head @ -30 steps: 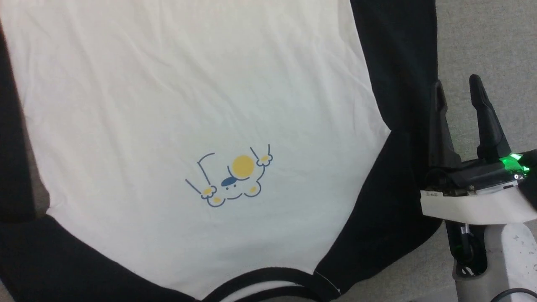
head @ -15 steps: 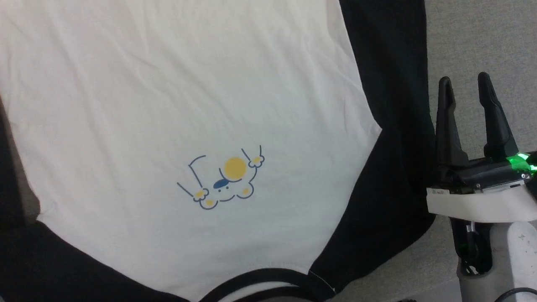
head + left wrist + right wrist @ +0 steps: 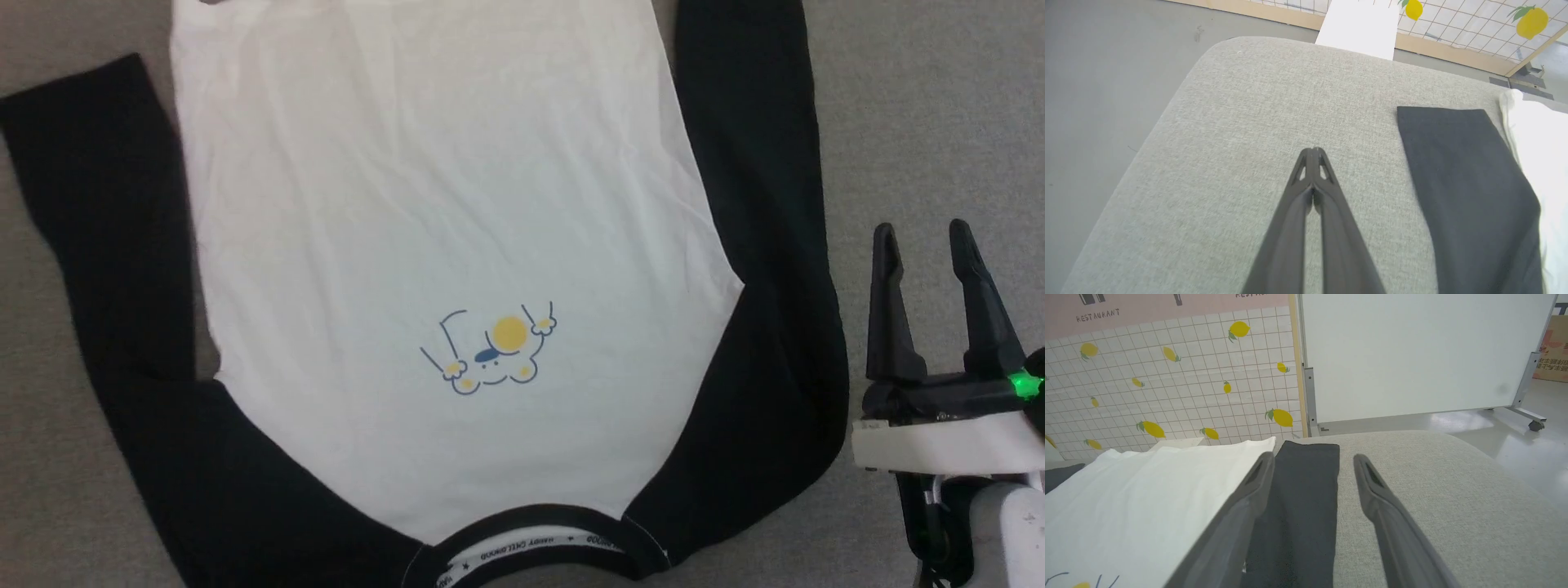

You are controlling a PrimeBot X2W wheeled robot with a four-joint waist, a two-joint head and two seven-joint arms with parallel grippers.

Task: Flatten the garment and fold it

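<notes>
garment [image 3: 424,204] lies flat, left of right end effector [image 3: 920,229].

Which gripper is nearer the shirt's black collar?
Right. The right gripper, open, hangs over the grey cushion just outside the right sleeve, towards the collar end. The left gripper, shut, is beside the left sleeve's cuff, at the far end.

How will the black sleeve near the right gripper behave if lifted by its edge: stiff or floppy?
Probably floppy: the sleeve lies thin and flat on the grey cushion, so it should drape from the open right gripper. Likely light: the garment shows fine creases. Lifting may drag the rest along, since a seam joins them.
</notes>
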